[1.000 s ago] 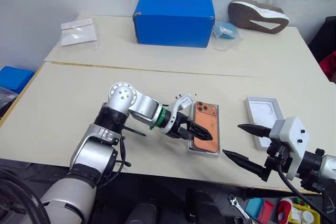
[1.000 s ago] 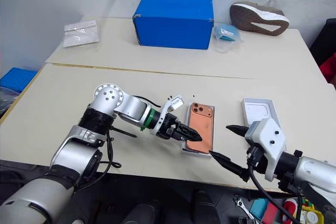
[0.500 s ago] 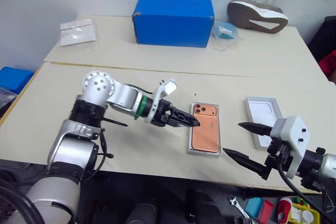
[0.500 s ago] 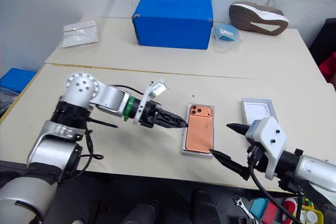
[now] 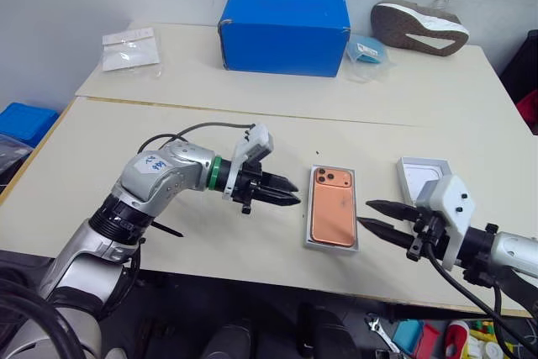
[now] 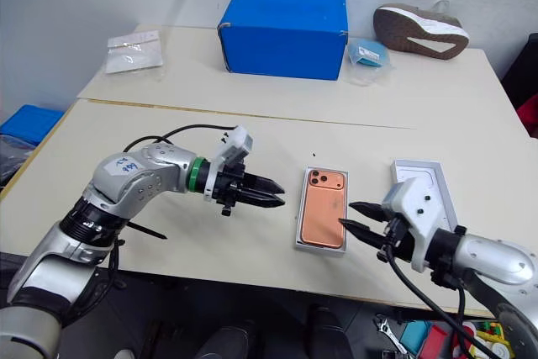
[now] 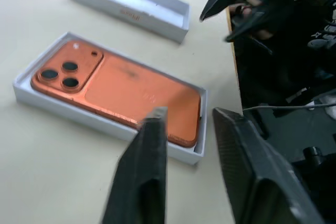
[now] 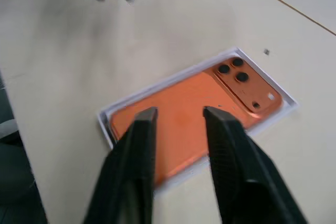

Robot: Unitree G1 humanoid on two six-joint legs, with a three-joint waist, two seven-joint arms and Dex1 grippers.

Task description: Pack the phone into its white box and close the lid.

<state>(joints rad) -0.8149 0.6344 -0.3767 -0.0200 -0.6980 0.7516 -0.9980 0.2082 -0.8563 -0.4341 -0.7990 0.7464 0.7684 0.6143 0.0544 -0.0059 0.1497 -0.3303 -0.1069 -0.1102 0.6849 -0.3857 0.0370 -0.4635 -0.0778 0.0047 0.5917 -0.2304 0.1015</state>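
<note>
The phone [image 5: 332, 217] lies face down inside the white box [image 7: 102, 125] on the worktop [image 5: 168, 124], its camera cluster at the far end, and it looks seated flat within the walls. So the packing half of the task appears done.

The lid [image 5: 418, 177] is not yet on. It rests open side up just to the right of the white box, apart from it, with nothing touching it.

The left hand [image 5: 286, 197] hovers just left of the white box, its fingers [image 7: 144, 177] drawn narrow with a small gap between them, and it holds nothing. The right hand [image 5: 370, 216] sits just right of the white box, in front of the lid, tips pointing toward the phone; its fingers [image 8: 134, 166] also stand narrowly apart and empty.

What remains, by my reading, is to pick up the lid, turn it over and lower it squarely over the white box.
</note>
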